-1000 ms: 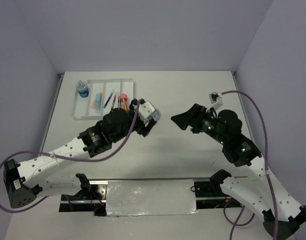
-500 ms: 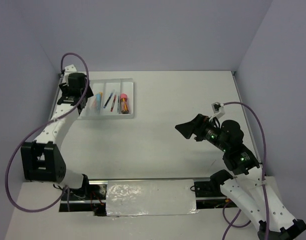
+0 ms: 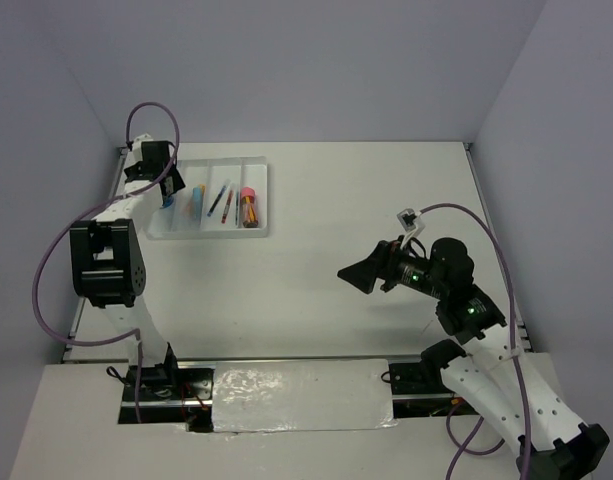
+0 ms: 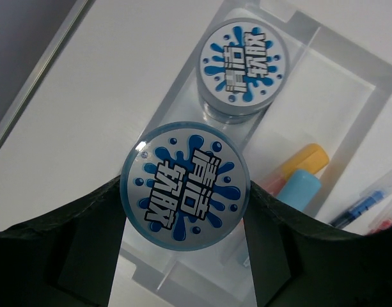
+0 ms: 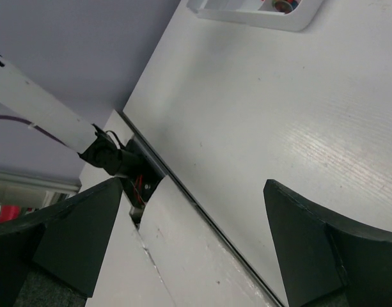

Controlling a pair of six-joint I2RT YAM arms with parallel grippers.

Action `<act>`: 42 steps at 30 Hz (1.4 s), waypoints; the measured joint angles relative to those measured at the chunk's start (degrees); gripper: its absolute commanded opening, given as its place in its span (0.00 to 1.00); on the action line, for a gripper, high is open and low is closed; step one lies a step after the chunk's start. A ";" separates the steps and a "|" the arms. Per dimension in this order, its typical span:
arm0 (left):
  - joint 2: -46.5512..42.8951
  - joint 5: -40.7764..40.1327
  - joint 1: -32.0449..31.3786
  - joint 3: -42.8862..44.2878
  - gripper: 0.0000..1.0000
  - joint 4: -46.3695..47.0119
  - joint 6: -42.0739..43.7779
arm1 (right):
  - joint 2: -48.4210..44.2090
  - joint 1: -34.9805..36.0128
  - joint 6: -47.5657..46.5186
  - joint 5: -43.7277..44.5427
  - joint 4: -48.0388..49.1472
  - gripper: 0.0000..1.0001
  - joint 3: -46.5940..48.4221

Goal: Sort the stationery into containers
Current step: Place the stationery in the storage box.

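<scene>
Reaching to the far-left tray [image 3: 216, 233], the left claw [image 4: 185, 214] clamps a blue-lidded tub [image 4: 185, 192]; right claw [image 5: 192, 214] gapes wide.

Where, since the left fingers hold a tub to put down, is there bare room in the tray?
The tray's end compartment looks bare beneath the held tub, nearer than the resting tub. The next compartments are crowded with the erasers, then the pens. Outside the tray, the table is bare.
</scene>
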 measured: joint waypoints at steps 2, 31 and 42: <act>0.52 0.00 0.72 -0.35 0.00 0.02 -0.46 | 0.76 0.00 -0.79 -1.09 0.57 1.00 0.00; 0.94 5.33 4.07 -4.09 0.99 3.41 -2.73 | 1.18 0.00 -2.25 -5.07 2.91 1.00 -0.02; -3.26 4.87 4.24 2.08 0.99 -6.80 -4.46 | 3.06 0.00 -6.29 -1.38 -1.22 1.00 3.21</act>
